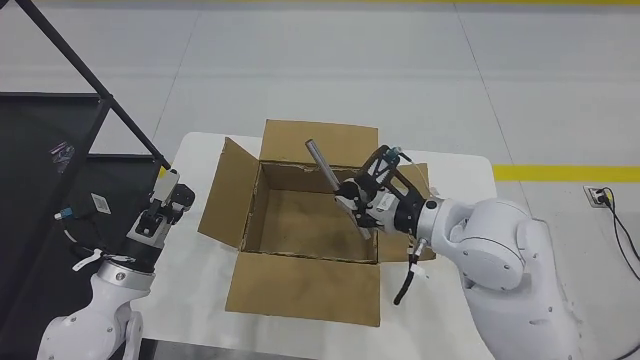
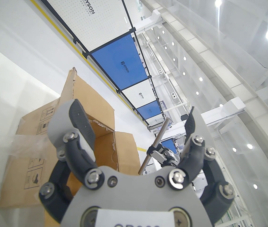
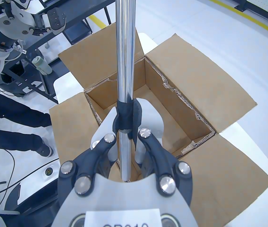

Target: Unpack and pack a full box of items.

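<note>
R gripper (image 3: 127, 114) is clamped on the metal rod (image 3: 124, 36), pads squeezed tight on both sides of it. Grip sits near the middle, so a good length of rod sticks out on both sides of the fingers. From the top cam I see the rod (image 1: 322, 163) tilted above the cardboard box (image 1: 310, 225). One end is up over the box's far wall, and the R gripper (image 1: 358, 200) hangs over the opening by the wall on the R arm's side. Box is open, all 4 flaps folded outward, sitting on the white table (image 1: 450, 175).

L gripper (image 2: 136, 119) is spread wide w/ nothing between the fingers (image 2: 80, 119). It's outside the box (image 2: 89, 109), past the flap on the L arm's side and apart from it.
</note>
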Controlling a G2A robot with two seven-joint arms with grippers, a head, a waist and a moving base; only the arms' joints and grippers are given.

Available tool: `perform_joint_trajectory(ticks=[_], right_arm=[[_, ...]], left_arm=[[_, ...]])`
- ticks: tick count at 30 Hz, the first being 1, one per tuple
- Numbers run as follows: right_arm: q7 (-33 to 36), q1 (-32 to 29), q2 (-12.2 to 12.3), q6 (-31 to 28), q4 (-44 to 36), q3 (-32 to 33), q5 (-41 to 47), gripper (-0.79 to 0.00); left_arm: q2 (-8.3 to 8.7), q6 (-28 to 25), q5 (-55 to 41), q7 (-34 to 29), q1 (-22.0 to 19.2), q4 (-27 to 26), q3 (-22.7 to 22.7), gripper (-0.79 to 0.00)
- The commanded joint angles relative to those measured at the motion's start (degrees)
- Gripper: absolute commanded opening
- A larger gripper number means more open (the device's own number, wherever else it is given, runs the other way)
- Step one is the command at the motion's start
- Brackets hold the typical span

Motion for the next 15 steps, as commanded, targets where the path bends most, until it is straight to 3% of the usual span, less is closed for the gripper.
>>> perform_joint_trajectory(ticks=[1, 7, 12, 15], right_arm=[[0.0, 0.0, 0.0, 0.0, 0.0, 0.0, 0.0, -0.785], [-3.6, -1.4, 0.5, 4.7, 1.0, 3.2, -0.8, -0.785], [-4.2, -5.1, 1.8, 11.1, -1.0, 12.2, -4.8, -0.785], [-3.2, -8.7, 2.5, 13.0, -2.1, 18.7, -2.9, -0.785]], left_arm=[[0.0, 0.0, 0.0, 0.0, 0.0, 0.0, 0.0, 0.0], [0.0, 0.0, 0.0, 0.0, 0.0, 0.0, 0.0, 0.0], [0.0, 0.0, 0.0, 0.0, 0.0, 0.0, 0.0, 0.0], [0.0, 0.0, 0.0, 0.0, 0.0, 0.0, 0.0, 0.0]])
